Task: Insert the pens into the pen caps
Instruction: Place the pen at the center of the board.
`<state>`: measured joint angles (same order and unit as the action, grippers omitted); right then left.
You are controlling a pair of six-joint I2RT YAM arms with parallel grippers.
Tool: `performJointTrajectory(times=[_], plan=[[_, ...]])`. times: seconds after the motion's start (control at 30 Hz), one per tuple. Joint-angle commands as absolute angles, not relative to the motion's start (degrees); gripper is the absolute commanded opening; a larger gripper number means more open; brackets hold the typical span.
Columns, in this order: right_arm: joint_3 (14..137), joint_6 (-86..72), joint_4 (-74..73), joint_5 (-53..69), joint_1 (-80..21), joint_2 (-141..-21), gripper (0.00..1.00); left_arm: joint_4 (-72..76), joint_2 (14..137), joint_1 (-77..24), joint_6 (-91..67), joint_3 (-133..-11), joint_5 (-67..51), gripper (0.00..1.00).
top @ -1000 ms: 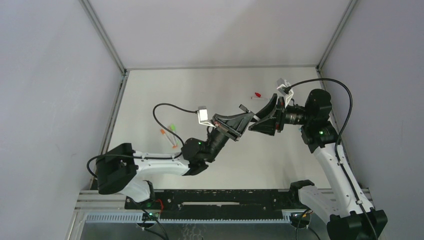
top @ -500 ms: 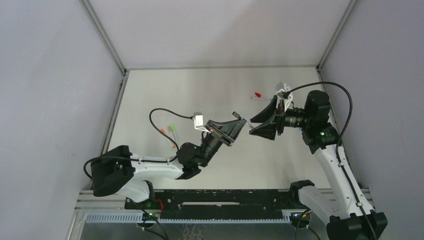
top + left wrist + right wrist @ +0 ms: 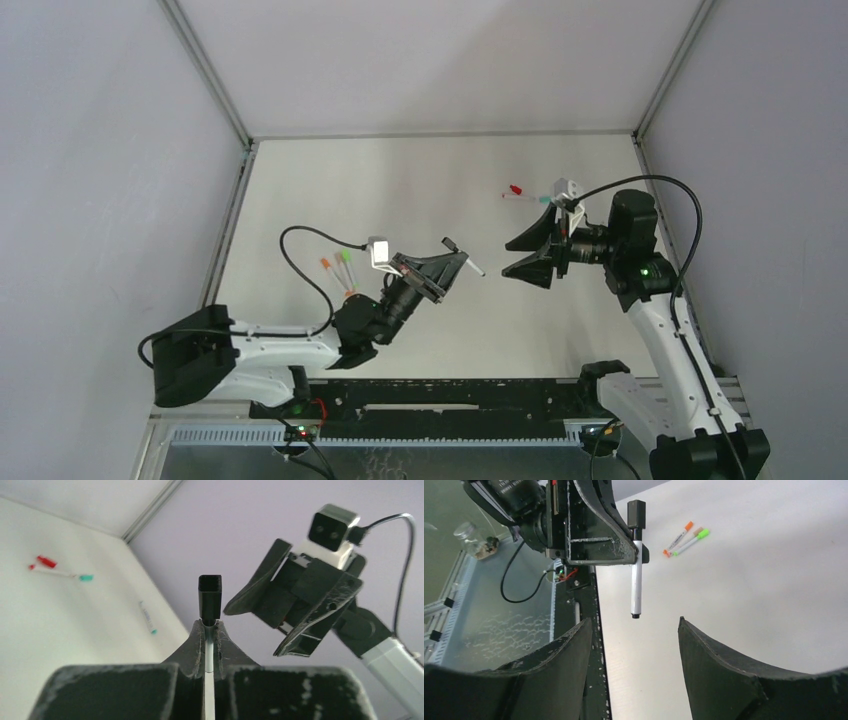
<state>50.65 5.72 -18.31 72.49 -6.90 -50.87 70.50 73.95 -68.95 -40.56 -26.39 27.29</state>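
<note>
My left gripper [image 3: 452, 262] is shut on a white-barrelled pen [image 3: 636, 580] and holds it above the table. A black cap [image 3: 209, 597] sits on the pen's upper end, just past the fingertips. My right gripper [image 3: 514, 256] is open and empty and faces the left one across a short gap; in the right wrist view its jaws [image 3: 634, 622] stand wide, just short of the pen's bare end. An orange-ended pen [image 3: 326, 264] and a green-ended pen [image 3: 346, 257] lie left of the left arm. A red piece [image 3: 515, 189] and a teal piece [image 3: 545, 199] lie at the back right.
In the left wrist view a pen with a red end [image 3: 55, 572] lies on the table [image 3: 400, 180] by a teal cap [image 3: 86, 578], and another pen with a teal tip [image 3: 146, 617] lies nearer. Grey walls enclose the table. The black rail [image 3: 430, 395] runs along the near edge.
The two grippers were together at the pen. My left gripper has drawn back to the left and nearer with the capped pen. My right gripper has opened wider.
</note>
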Motion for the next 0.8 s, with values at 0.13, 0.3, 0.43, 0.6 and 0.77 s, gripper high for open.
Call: performJointTrajectory(times=[0.13, 0.3, 0.43, 0.6, 0.77], plan=[[46.0, 15.4, -19.2, 71.1, -3.3, -49.2, 0.71, 36.1, 62.3, -66.8, -49.2, -25.4, 30.5, 0.00], [44.8, 17.5, -19.8, 70.5, -1.5, -49.5, 0.72, 17.0, 56.6, -64.4, -57.0, -24.4, 34.0, 0.00], [44.2, 18.1, -19.7, 69.6, -1.1, -50.1, 0.72, 8.1, 54.9, -59.3, -60.9, -23.5, 30.7, 0.00], [44.0, 18.2, -19.7, 69.5, -1.1, -50.7, 0.72, -3.1, 57.0, -51.2, -58.7, -25.6, 26.7, 0.00], [44.0, 18.3, -19.8, 69.2, -1.0, -51.0, 0.72, -11.0, 61.9, -45.9, -54.5, -28.5, 29.3, 0.00]])
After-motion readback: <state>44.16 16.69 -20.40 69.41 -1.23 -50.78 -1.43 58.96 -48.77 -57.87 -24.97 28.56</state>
